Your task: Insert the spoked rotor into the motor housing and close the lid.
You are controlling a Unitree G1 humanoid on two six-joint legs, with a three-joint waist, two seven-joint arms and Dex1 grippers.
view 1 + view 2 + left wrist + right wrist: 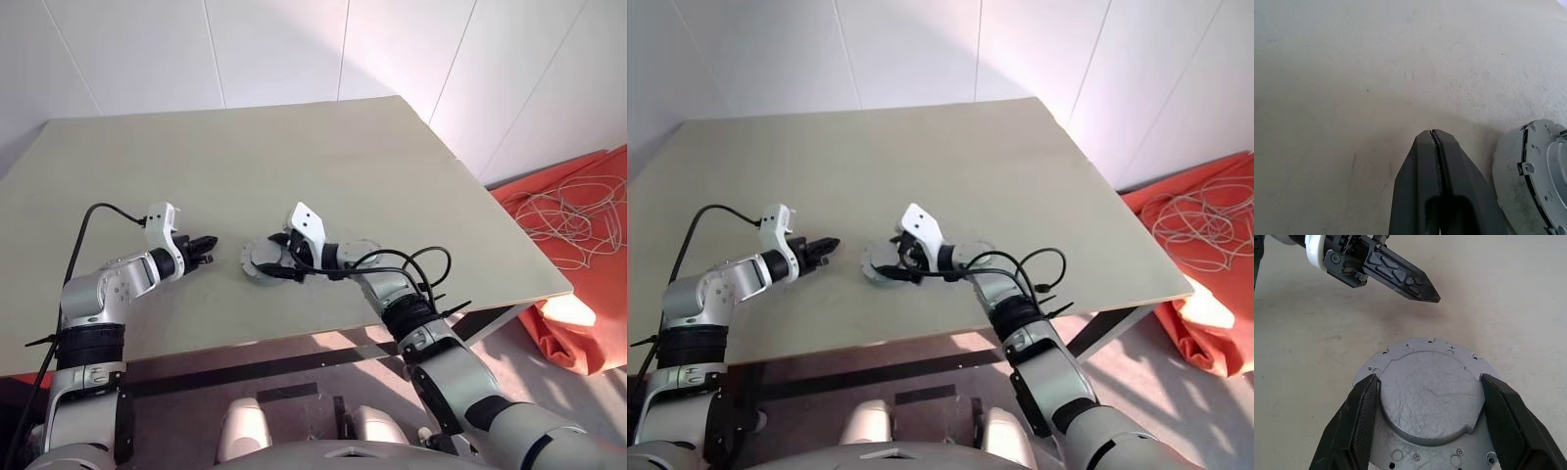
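The right end effector has its two black fingers spread wide, one on each side of a round silvery metal part, the motor housing. The fingers sit against its raised middle disc. The housing has a flat flange with notches and small holes, and it lies on the pale bench. Beyond it, the left end effector hovers with its fingers pressed together, apart from the housing.

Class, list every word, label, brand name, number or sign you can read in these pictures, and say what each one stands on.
None: no readable text in any view.
The silvery round part between the right gripper fingers shows bare scratched metal, notches and screw holes, no lettering.
The shut left gripper bears moulded triangle shapes, not characters.
The table is unmarked.
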